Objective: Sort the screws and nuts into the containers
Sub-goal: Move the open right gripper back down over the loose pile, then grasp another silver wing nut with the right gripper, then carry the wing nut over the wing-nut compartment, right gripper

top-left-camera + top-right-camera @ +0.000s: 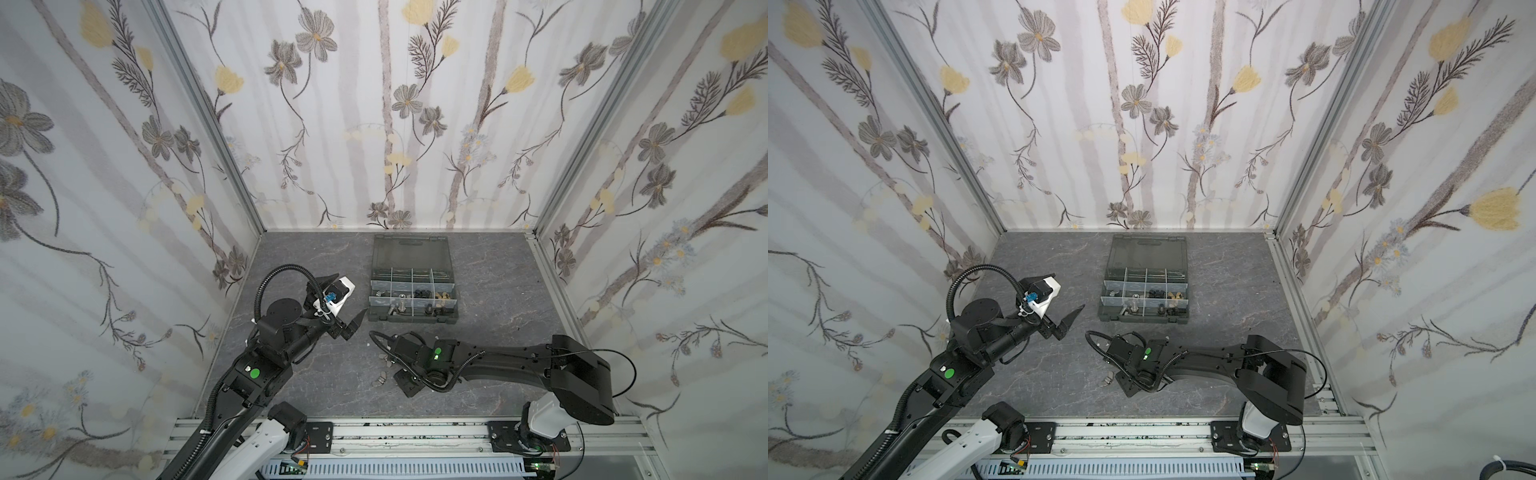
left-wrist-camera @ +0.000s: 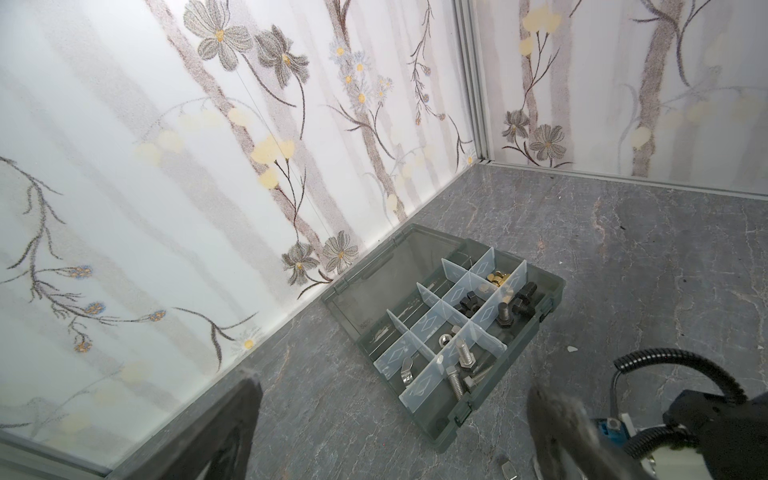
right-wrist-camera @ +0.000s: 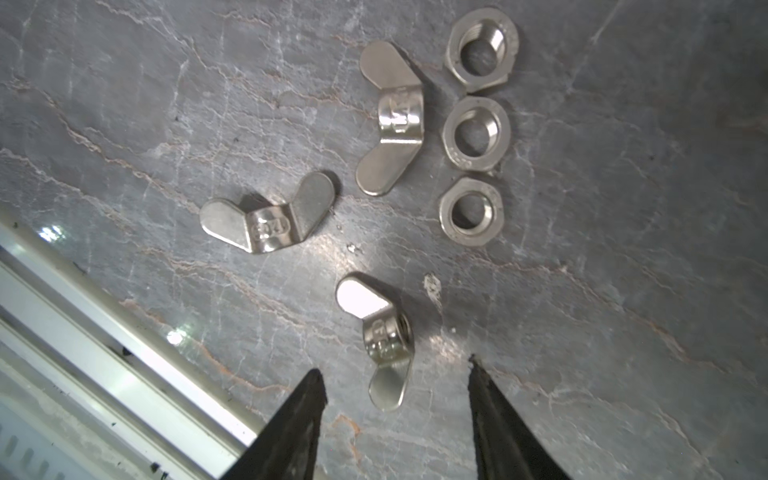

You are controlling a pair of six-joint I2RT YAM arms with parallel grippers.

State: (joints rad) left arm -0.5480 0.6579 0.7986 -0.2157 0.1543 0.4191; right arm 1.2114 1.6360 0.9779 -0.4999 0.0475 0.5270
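**Top views.** In both top views I see the case (image 1: 415,319) open at 12 o'clock on the grey table (image 1: 498,291). Its lid (image 1: 411,253) lies flat toward the back wall. The left gripper (image 1: 353,325) hovers at 8 o'clock of the case, clear of it and empty. My right arm (image 1: 498,357) lies low across the table at 6 o'clock of the case, and its wrist hides the tool here. A few loose nuts (image 1: 381,380) lie on the table beside that wrist.

**Left wrist view.** The left tool's fingers (image 2: 237,424) stand wide apart with nothing between them. I read the compartments (image 2: 482,338) of the case as follows:
- silver screws (image 2: 461,357)
- black screws (image 2: 505,313)
- black nuts (image 2: 468,301)
- brass nuts (image 2: 496,279)
- one sorted wing nut (image 2: 405,374)

**Right wrist view.** The right gripper (image 3: 394,365) points down at the table, jaws apart and holding nothing. One wing of the nearest wing nut (image 3: 384,332) lies between the jaws, untouched. Beyond it lie a second wing nut (image 3: 268,218) and a third wing nut (image 3: 390,120). Three hex nuts (image 3: 476,133) sit close together in a row just beside the third. A pale metal rail (image 3: 104,353) borders the table near one finger.
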